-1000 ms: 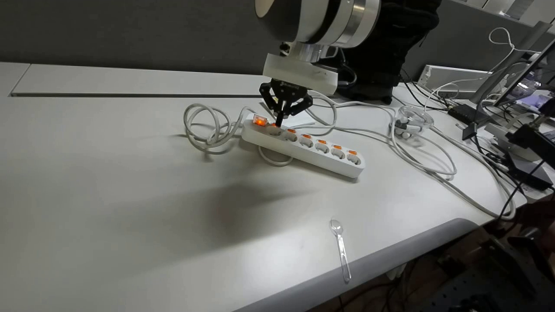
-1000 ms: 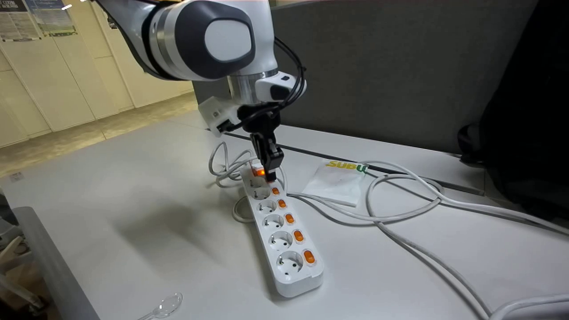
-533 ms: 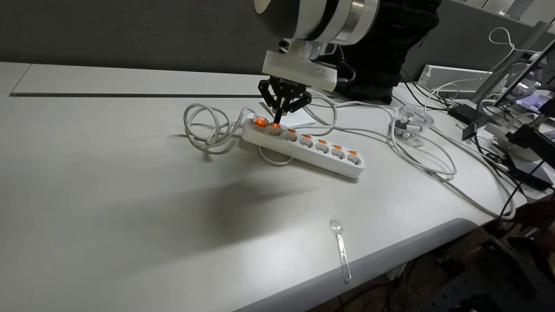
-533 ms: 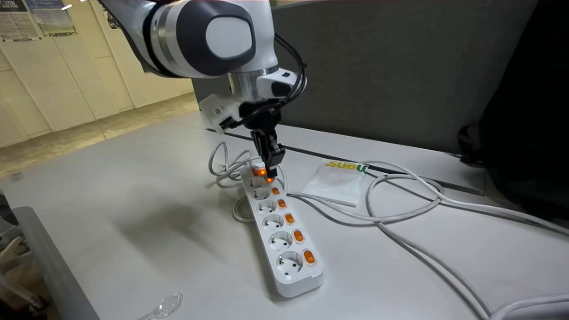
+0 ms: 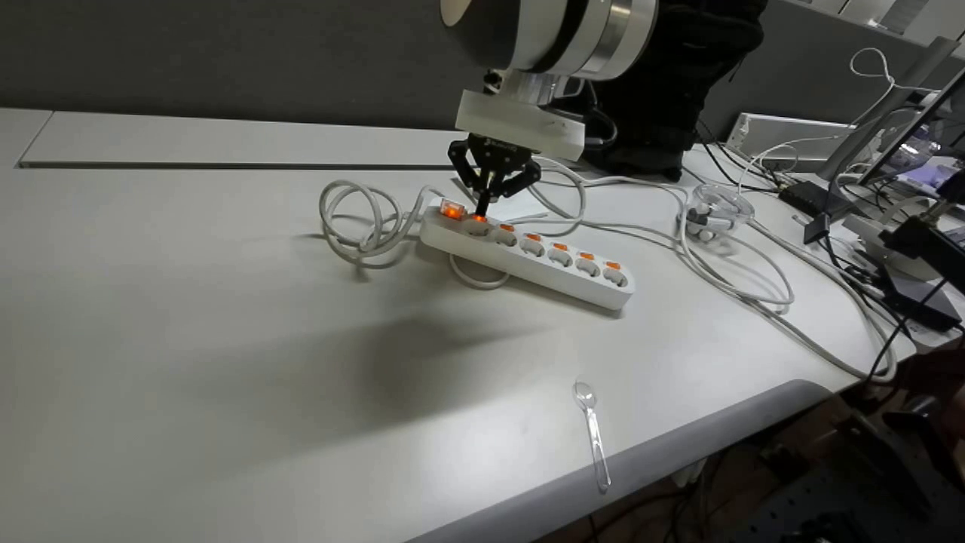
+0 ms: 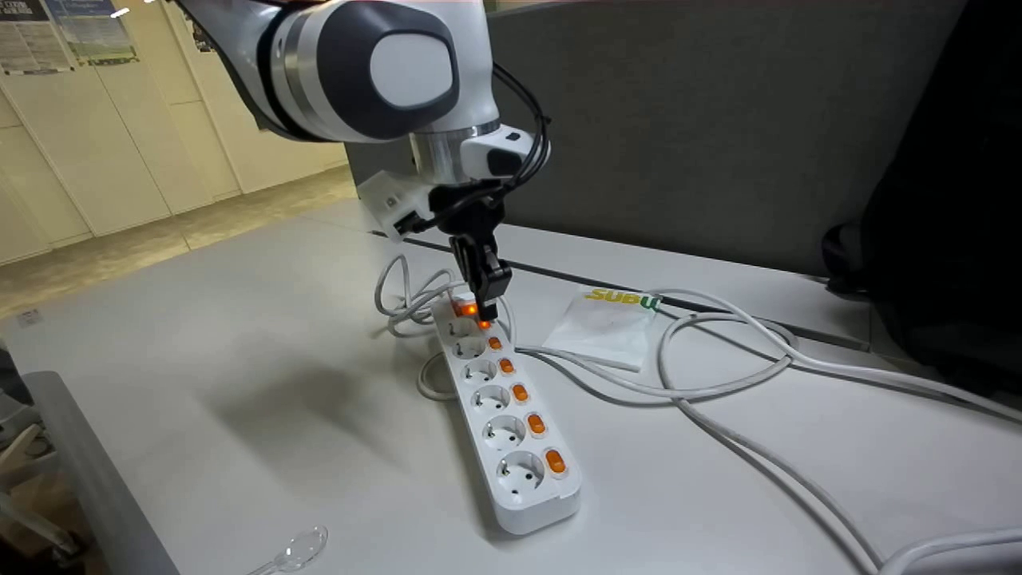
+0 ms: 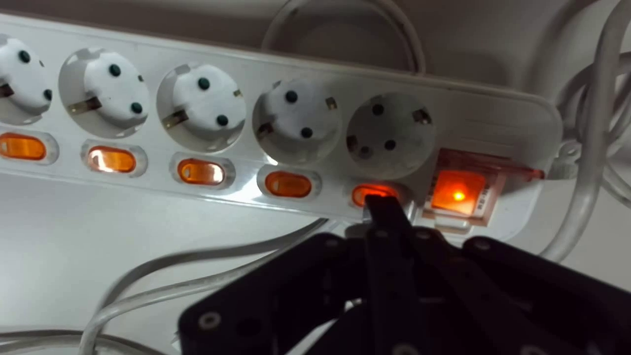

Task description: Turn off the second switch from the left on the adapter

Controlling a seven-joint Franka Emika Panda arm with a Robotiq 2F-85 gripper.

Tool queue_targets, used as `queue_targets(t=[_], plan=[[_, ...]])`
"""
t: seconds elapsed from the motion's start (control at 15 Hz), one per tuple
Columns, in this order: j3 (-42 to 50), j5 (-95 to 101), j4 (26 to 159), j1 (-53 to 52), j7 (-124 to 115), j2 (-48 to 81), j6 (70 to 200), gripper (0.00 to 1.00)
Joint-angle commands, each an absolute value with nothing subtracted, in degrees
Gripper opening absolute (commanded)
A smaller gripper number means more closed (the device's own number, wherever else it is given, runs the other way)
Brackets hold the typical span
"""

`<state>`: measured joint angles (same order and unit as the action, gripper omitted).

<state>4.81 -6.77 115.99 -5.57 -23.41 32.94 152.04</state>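
The adapter is a long white power strip (image 5: 520,268), in both exterior views (image 6: 547,511) and the wrist view (image 7: 485,116). The main switch (image 7: 458,190) at its cable end glows orange, also in both exterior views (image 5: 452,210) (image 6: 465,309). The small switch beside it, second from that end (image 7: 365,191), also glows (image 5: 479,218) (image 6: 484,324). The other orange switches are unlit. My gripper (image 5: 482,211) is shut and empty, pointing down at the second switch (image 6: 488,313). In the wrist view its fingertips (image 7: 382,202) cover part of that switch; contact cannot be told.
A coiled white cable (image 5: 369,234) lies at the strip's lit end. More cables (image 6: 718,391) and a white packet (image 6: 607,327) lie behind. A clear spoon (image 5: 592,430) lies near the front edge. A black backpack (image 5: 641,98) stands at the back.
My gripper has risen slightly from the strip and shifted a little toward the main switch, then sunk very slightly. The second switch, mostly covered and unlit before, now shows lit. The strip stays put.
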Motion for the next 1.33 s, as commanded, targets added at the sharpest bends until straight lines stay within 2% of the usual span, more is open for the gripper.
queue_targets(t=[0.0, 0.87, 1.27], plan=[[5.2, -6.6, 113.9, -5.9, -24.0, 34.5, 151.5, 0.00], [8.9, -3.2, 105.6, -9.2, -27.8, 41.6, 146.7, 0.00], [7.0, -5.1, 105.5, -7.5, -25.7, 39.3, 142.7, 0.00]])
